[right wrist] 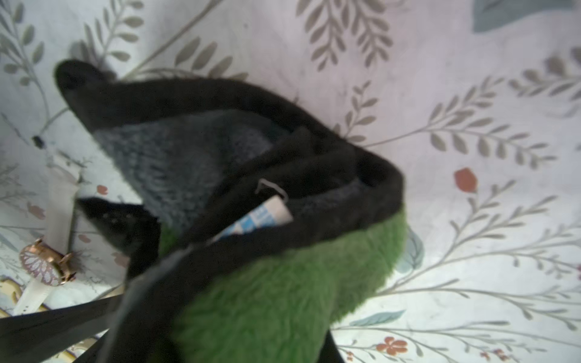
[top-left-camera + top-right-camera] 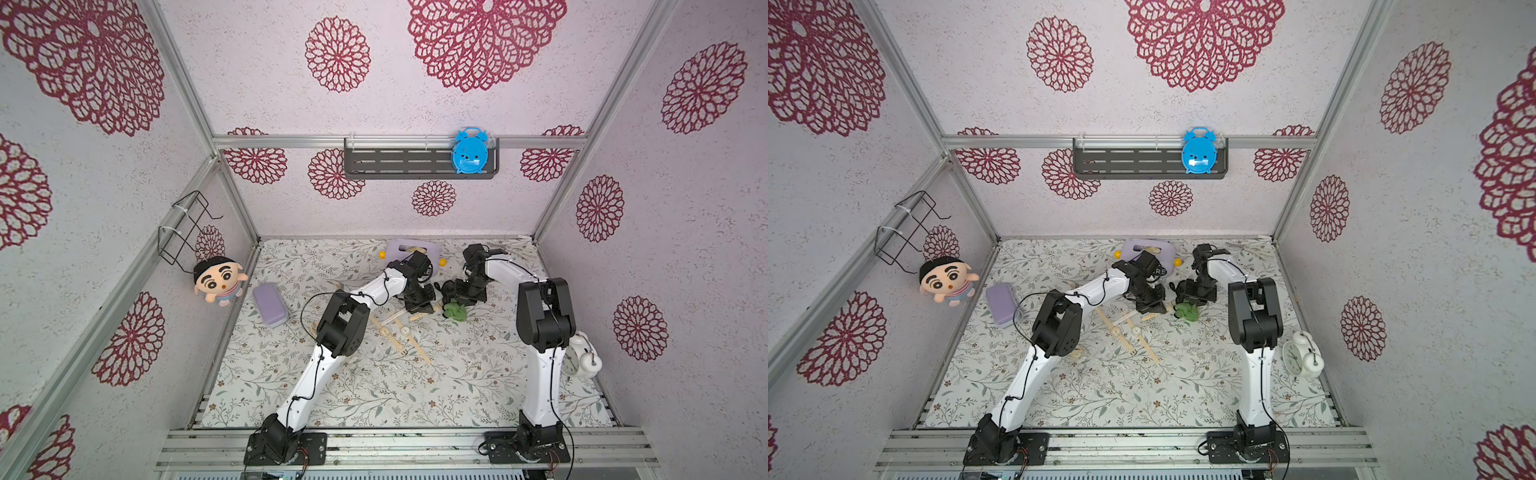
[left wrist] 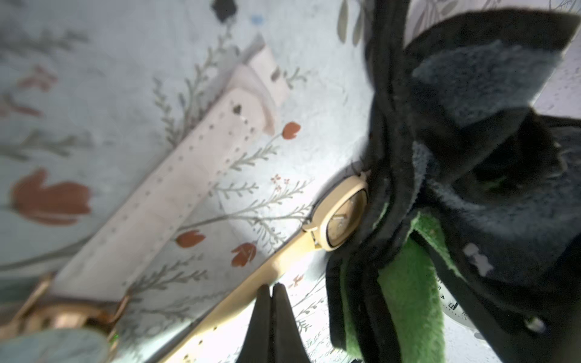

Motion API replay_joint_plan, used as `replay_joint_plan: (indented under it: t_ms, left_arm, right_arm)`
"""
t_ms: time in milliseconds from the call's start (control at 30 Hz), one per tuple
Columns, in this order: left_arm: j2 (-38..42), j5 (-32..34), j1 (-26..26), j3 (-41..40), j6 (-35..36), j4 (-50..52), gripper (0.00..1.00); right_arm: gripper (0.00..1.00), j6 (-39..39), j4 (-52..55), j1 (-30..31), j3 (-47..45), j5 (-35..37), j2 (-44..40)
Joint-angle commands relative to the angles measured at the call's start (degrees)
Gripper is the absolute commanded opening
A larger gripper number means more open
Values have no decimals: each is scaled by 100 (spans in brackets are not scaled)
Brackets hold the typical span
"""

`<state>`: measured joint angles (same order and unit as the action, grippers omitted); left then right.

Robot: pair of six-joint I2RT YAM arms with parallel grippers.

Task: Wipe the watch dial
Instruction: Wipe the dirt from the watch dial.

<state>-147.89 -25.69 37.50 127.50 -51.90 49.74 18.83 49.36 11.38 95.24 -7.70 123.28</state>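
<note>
Green cloth w/ black trim is bunched in right end effector, jaws clamped on it. Cloth edge touches dial of tan watch, which lies on floral surface near the middle, betw. both arms. Left end effector has fingers together, tips at the watch's tan strap; can't tell if pressing on it. Rose-gold watch w/ white strap lies just beside. Other tan watches lie nearer the arm bases.
</note>
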Motion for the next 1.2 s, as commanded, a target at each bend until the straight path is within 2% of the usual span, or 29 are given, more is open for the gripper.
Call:
replay_joint_plan:
  t_ms: [0, 133, 233, 400, 500, 833, 900, 1167]
  left_arm:
    - [-293, 707, -183, -269, -22, 452, 0]
    - [-279, 702, -181, -292, -22, 421, 0]
    - [-278, 683, -181, -317, -39, 387, 0]
    - [-284, 636, -172, -322, -57, 313, 0]
    - [-284, 620, -172, -298, -57, 310, 0]
    - [-249, 618, -172, -293, 11, 379, 0]
    - [-252, 618, -174, -306, 13, 372, 0]
    - [-262, 596, -181, -288, 57, 389, 0]
  right_arm:
    - [0, -216, 155, -408, -352, 1034, -25]
    - [0, -383, -101, -408, -798, 241, -674]
    - [0, -375, -543, -387, -1470, -206, -1340]
    - [0, -300, -1307, -251, -2559, -518, -2313]
    - [0, -204, -1575, -207, -2847, -429, -2709]
    - [0, -74, -1218, -217, -2022, 1262, -3205]
    - [0, -97, -1269, -224, -1893, 1156, -3131]
    - [0, -198, -1409, -15, -1350, -199, -2041]
